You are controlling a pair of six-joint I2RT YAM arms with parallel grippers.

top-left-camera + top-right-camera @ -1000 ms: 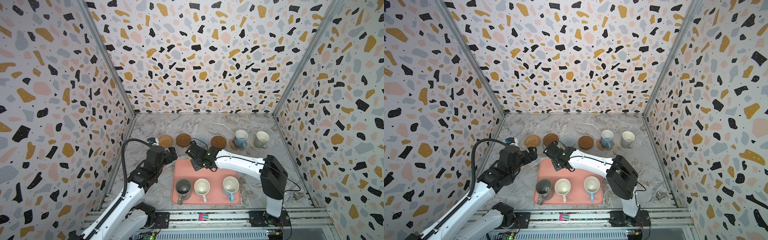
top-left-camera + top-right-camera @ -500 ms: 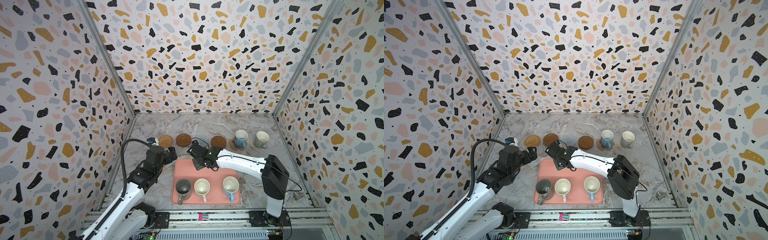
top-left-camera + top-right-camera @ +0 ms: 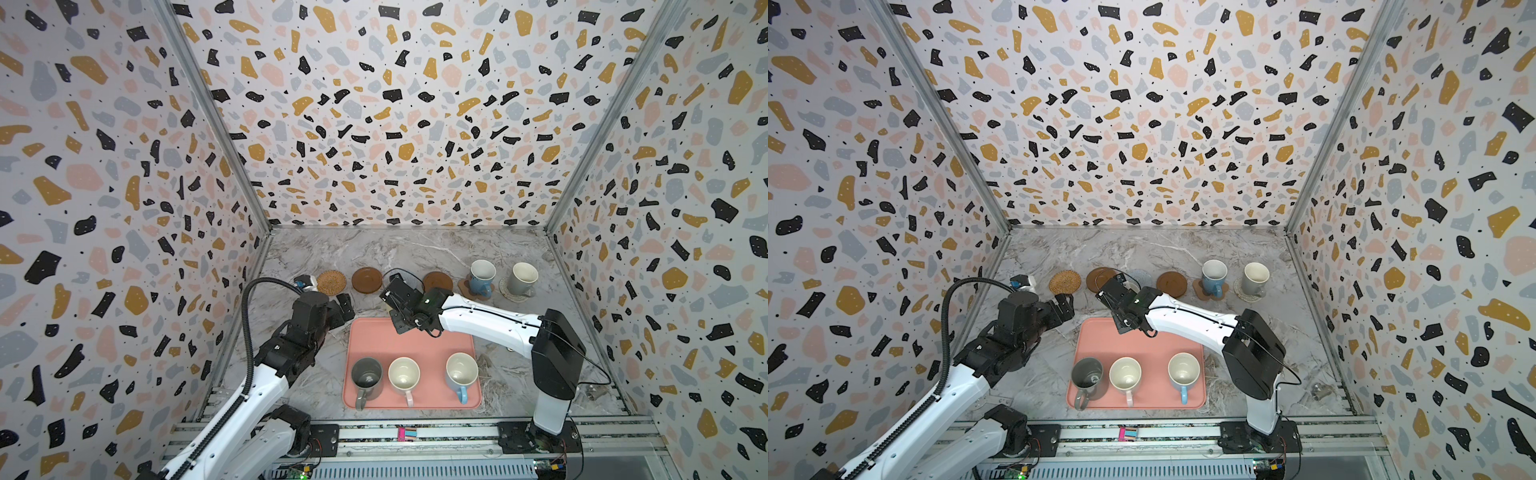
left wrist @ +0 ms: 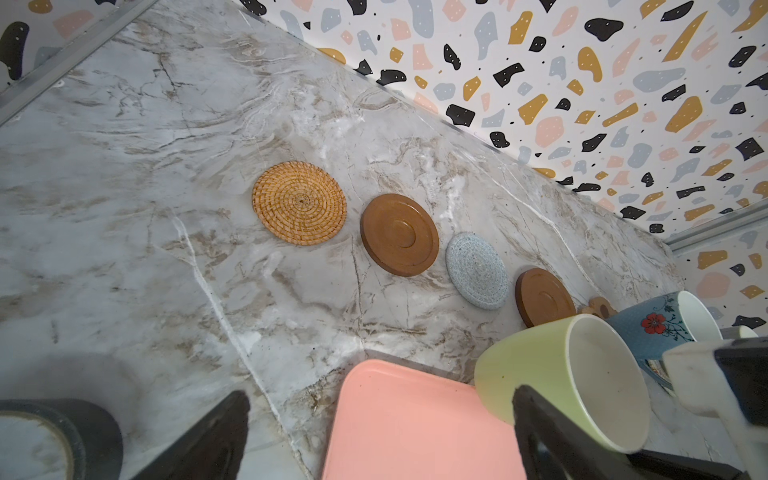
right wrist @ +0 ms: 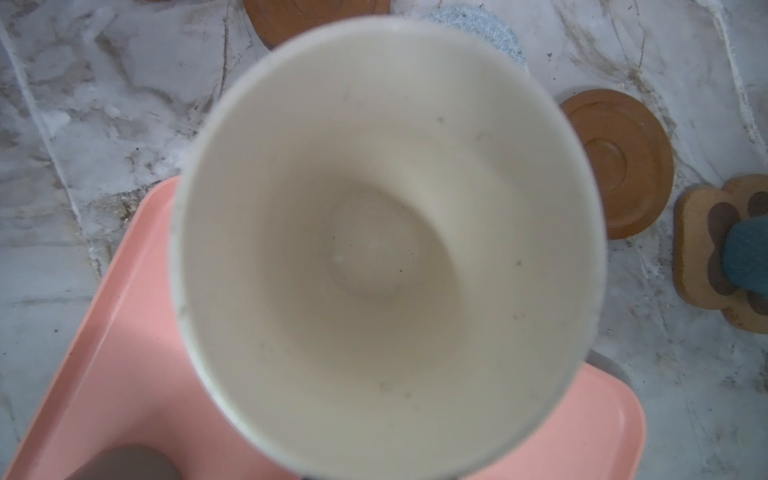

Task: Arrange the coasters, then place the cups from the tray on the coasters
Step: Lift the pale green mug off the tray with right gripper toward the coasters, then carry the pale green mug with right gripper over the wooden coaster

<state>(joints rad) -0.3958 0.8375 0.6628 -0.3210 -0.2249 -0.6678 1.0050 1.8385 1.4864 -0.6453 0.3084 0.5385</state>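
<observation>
Light green cup is clamped by right gripper, left gripper spread empty; tipping is risked by off-centre release onto blue-grey coaster, 12 o'clock of tray

The grey-veined marble-look desk is smooth with a soft sheen. The round tan woven coaster is rough coiled fibre. To its right, the brown wooden disc coaster is smooth, satin and ringed. The blue-grey round woven coaster looks like nubbly, matt cord. The tan paw-shaped coaster looks matt and grainy. The salmon-pink rectangular tray looks like smooth, matt plastic. The light green ceramic mug is smoothly glazed outside, with a cream, faintly speckled inside.
</observation>
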